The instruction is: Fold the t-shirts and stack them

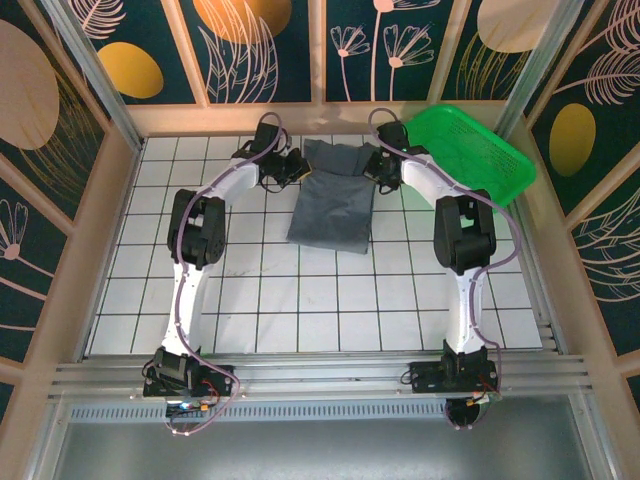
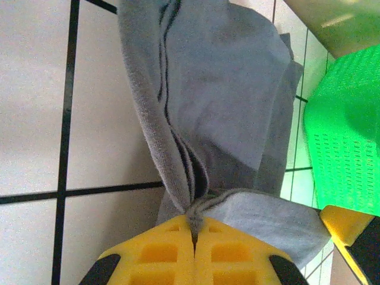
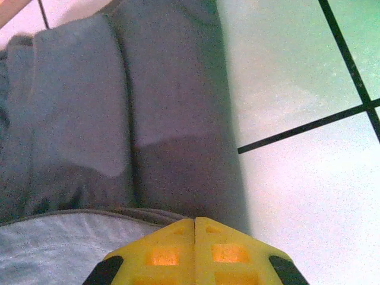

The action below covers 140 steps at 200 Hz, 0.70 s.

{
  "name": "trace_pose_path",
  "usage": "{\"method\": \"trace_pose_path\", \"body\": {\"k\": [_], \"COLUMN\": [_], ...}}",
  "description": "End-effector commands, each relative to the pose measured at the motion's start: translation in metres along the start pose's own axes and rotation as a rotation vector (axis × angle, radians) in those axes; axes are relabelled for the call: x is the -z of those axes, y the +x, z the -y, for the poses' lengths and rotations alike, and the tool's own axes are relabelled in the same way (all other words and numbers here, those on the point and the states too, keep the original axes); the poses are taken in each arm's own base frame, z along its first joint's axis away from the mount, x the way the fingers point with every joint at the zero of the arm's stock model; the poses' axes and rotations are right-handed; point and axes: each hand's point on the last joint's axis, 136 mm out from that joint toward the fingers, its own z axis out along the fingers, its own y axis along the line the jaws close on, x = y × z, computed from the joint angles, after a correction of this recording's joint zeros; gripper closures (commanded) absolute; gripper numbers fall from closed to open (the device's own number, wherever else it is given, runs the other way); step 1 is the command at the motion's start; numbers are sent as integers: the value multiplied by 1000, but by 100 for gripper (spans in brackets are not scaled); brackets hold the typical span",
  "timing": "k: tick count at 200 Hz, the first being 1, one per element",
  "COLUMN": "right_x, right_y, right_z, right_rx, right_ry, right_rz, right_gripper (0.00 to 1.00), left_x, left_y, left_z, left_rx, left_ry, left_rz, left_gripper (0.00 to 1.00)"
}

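Left jaws pinch one top corner of the grey t-shirt (image 1: 335,210), lying lengthwise down the upper centre of the table (image 1: 250,300), while right jaws pinch the opposite corner, both arms equally near, beside the green basket (image 1: 470,150).

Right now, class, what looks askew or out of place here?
The green basket sits tilted in the far right corner, apparently propped up at one side. The t-shirt lies slightly skewed to the tile lines.

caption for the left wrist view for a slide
Left claw pinching a bunched edge of the grey t-shirt over the tiled table, green basket beside.
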Motion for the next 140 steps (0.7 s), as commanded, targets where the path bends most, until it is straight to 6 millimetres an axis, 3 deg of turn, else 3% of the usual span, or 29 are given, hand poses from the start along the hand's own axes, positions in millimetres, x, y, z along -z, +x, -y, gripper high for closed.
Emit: {"method": "trace_pose_path", "body": {"k": [1,24,57,79,101,140], "right_x": [-20,-27,-7,19,44,70], "right_y": [10,13,6,11,35,120], "right_z": [14,17,24,30,31,29], "right_rx": [-22,-17,-22,-33,-22,-33], "right_ry": [65,75,110,122,119,50], "right_rz": [-34,-51,-19,10,3,-122], "right_gripper": [100,100,62,46,43,43], "left_x": [-19,-20,13,46,73,92], "left_y": [5,5,-3,4,39,129], "left_z": [-18,-26,-20,-25,-40,-77], "left_rx": [3,-8,-44,-48,4,187], "left_ry": [-29,-70,-154,-231,-250,-202], "left_rz": [-35,-33,30,72,51,-102], "left_gripper": [82,61,28,25,28,32]}}
